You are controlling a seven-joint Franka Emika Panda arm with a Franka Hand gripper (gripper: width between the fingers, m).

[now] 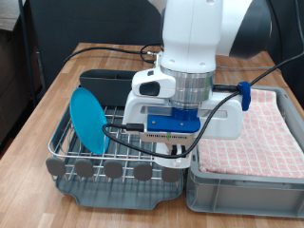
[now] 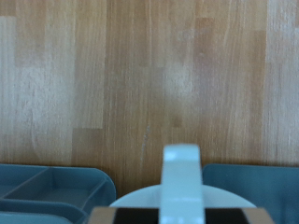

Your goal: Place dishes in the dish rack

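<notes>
Pincer [image 1: 174, 157]: hanging low over the silver wire dish rack [image 1: 114, 142], closed on the mug. Round light-blue plate [image 1: 90, 119]: standing racked. White mug: held by its handle. Wooden spoon: not showing.

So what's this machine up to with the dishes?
A single robot arm is loading a dish rack on a wooden table. A blue plate already stands on edge in the rack's wires. The arm's hand hangs low over the rack's other end, beside a grey bin lined with a pink checked cloth. It's carrying a white mug.
</notes>
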